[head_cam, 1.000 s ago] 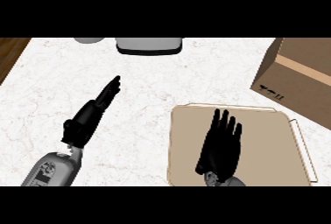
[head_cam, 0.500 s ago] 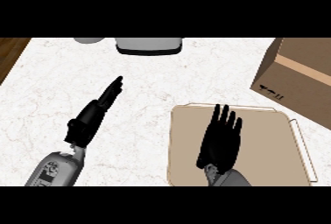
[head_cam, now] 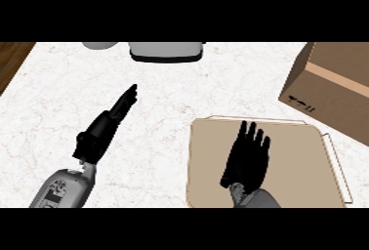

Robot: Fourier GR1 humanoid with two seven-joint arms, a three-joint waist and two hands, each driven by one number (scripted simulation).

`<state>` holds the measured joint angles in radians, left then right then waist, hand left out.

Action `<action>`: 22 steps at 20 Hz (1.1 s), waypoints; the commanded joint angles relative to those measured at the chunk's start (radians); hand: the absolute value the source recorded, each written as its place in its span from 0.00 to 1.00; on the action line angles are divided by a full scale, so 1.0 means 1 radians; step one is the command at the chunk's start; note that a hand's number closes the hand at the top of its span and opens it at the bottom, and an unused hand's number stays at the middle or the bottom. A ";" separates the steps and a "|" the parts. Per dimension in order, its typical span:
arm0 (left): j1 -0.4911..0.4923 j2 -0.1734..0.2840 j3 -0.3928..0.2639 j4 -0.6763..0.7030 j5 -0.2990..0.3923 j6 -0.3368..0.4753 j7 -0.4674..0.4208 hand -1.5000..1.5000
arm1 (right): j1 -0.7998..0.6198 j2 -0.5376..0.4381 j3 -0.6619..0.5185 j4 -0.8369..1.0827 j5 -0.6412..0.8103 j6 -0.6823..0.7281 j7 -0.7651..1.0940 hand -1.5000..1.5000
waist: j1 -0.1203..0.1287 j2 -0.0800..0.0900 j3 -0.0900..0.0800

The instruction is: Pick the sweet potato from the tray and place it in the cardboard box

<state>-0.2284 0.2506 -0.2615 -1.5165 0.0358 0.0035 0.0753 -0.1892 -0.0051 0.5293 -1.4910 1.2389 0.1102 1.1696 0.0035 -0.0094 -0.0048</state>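
A tan tray (head_cam: 299,161) lies on the white marble counter at the lower right. My right hand (head_cam: 247,157) is spread flat over its middle, fingers straight and pointing away from me. No sweet potato shows anywhere; the hand may hide it. The brown cardboard box (head_cam: 334,88) stands at the right edge, just beyond the tray's far corner. My left hand (head_cam: 108,128) rests open on the bare counter to the left, fingers straight and pointing up and to the right.
A grey appliance (head_cam: 166,51) and a pale round object (head_cam: 99,45) sit at the counter's far edge. The counter's left edge meets dark wood (head_cam: 13,59) at the upper left.
My right hand has barely moved over the tray. The left hand has not moved.
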 commanded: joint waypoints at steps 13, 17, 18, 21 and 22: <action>0.008 -0.004 0.030 0.009 -0.004 -0.047 -0.007 0.50 | -0.027 0.005 -0.071 0.144 0.024 0.043 0.130 0.00 | 0.005 0.010 0.004; -0.042 -0.036 0.031 0.038 -0.030 -0.025 -0.013 0.50 | 0.021 0.005 -0.057 0.191 0.031 -0.025 0.093 0.00 | -0.001 0.011 0.005; 0.048 -0.033 0.011 -0.040 -0.049 -0.005 -0.021 0.50 | 0.023 0.005 -0.070 0.170 0.021 -0.032 0.089 1.00 | 0.007 0.008 0.005; 0.021 -0.019 0.023 -0.032 -0.021 -0.042 0.035 0.50 | 0.002 0.005 -0.128 0.205 0.031 0.033 0.033 1.00 | 0.006 0.010 0.005; -0.008 -0.016 0.051 0.027 -0.021 -0.049 -0.020 0.50 | 0.016 0.005 -0.081 0.204 0.045 0.004 0.041 1.00 | 0.000 0.012 0.004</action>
<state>-0.2198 0.2302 -0.2293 -1.5146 0.0121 -0.0317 0.0690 -0.1951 -0.0016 0.4066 -1.3943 1.2516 0.1008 1.1177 0.0060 -0.0223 -0.0132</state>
